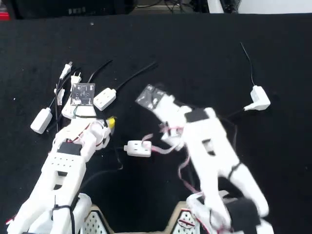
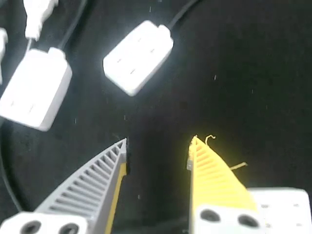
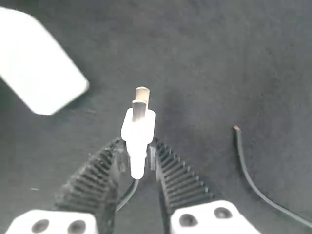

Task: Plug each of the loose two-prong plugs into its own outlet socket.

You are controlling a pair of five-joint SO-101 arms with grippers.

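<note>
Right wrist view: the right tool (image 3: pixel 136 147) is clamping a two-prong plug (image 3: pixel 138 127), which I'd say needs aiming at the socket block (image 3: pixel 39 68) at upper left, while the left tool (image 2: pixel 158 144) is gaping empty.

Non-task stuff: the table (image 1: pixel 204 48) is covered in black cloth with a few pale lint specks (image 1: pixel 91 23) on it. Past its far edge sits a dark box (image 1: pixel 73 6), a red bit (image 1: pixel 4 15) at the far-left corner, and something white (image 1: pixel 273 6) far right.

Bare table (image 2: pixel 243 73) before left pincer (image 2: pixel 159 142) — outlet sockets (image 2: pixel 139 56) beyond, cords (image 1: pixel 136 74) behind them
</note>
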